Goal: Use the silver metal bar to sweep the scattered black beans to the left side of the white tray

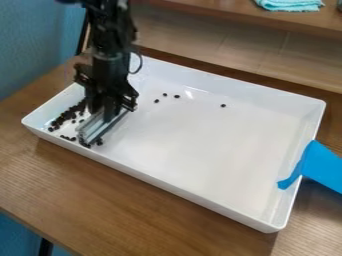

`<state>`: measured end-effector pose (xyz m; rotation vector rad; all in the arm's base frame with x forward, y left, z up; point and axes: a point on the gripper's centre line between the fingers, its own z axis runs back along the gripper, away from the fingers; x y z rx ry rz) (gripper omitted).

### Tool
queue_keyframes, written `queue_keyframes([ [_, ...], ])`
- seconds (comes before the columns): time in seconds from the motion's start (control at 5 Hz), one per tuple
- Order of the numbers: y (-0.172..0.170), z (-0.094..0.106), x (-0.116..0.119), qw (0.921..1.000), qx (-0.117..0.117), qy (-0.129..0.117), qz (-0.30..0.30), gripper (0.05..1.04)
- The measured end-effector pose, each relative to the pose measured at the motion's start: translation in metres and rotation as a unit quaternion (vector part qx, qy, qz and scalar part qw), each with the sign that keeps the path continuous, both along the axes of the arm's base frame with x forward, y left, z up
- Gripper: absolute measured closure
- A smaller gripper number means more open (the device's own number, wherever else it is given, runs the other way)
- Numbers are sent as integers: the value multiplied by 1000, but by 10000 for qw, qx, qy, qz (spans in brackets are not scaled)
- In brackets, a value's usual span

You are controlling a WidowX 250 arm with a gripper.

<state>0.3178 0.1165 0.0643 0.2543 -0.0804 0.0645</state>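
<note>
"Pieces [65,117], small and dark: where did they lie?"

"Most were clustered at the left end of a white tray [200,145]. Several lay beside the lower ends of the pale grey strips [100,127] under the claw [110,111]. Three lay near one another toward the far wall, and a fourth well apart to their right."

"And the claw's state?"

"It pointed down over the tray's left part, next to the grey strips. Whether it was spread, pressed together or pinching them, I cannot tell."

"What surrounded these?"

"The tray rested on a wooden surface [100,200]. Blue material [324,167] crossed its right rim. Beyond stood a wooden shelf [194,7] bearing a turquoise cloth [290,4]; a blue wall [33,45] rose at left."
</note>
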Motion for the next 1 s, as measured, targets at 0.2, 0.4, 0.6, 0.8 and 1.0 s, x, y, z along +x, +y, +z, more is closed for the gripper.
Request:
queue_keyframes([
  [0.2,-6,-7,-3,10000,9,-9,17,745],
  [0.4,-7,-14,1,9999,101,-43,30,745],
  [0.6,-6,-20,8,9994,309,-144,16,745],
  [0.8,2,-23,18,9980,530,-348,45,745],
  [1.0,7,-23,26,9956,714,-601,53,745],
])
